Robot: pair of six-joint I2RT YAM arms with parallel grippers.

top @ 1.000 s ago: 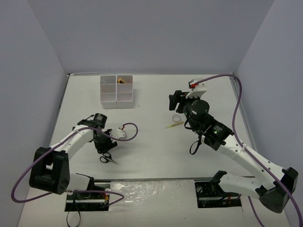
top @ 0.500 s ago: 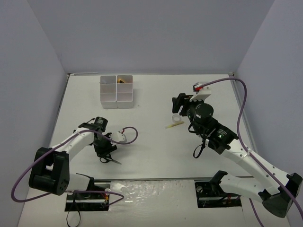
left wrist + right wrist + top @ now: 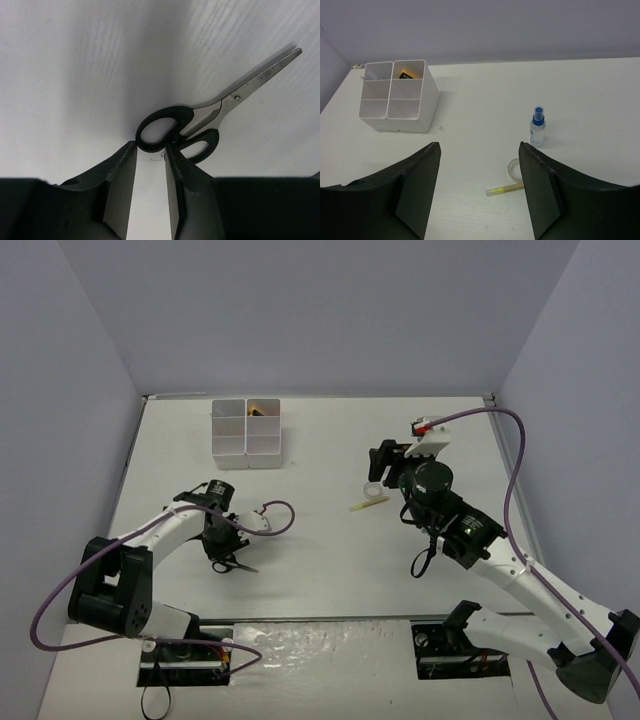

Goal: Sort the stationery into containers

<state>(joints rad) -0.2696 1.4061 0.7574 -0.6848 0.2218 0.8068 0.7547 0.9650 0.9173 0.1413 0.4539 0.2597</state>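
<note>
Black on white: straddling one handle loop of the scissors [image 3: 220, 105] with the left gripper [image 3: 151, 147] by the desk's [image 3: 330, 550] near-left edge, jaws narrowly apart, pinching or not unclear; hovering the right gripper [image 3: 479, 147], spread and empty, above tape roll [image 3: 512, 169] and yellow marker [image 3: 505, 189], with the containers [image 3: 400, 124] far-left

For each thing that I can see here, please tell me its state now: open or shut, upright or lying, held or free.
scissors, blades shut, lying flat
left gripper, jaws narrow, tips at the scissors' handle loop; grip unclear
right gripper, open, holding nothing
bottle, upright, blue cap on, free
tape roll, lying flat, free
yellow marker, lying on its side, free
container, upright, items in its two far compartments
</note>
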